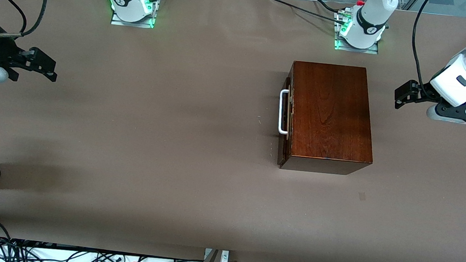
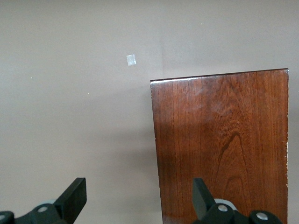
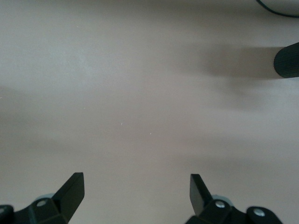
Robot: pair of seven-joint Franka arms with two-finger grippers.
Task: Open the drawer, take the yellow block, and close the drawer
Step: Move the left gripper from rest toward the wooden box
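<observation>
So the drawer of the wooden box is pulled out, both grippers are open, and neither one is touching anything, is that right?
Not quite. The drawer is shut: in the front view its dark front sits flush with the wooden box, the white handle facing the right arm's end. The rest holds: the left gripper and right gripper are both open and touch nothing.

Even overhead light, perhaps slightly soft

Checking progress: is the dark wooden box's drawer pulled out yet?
No, the drawer sits flush in the reddish-brown wooden box, its white handle untouched.
</observation>
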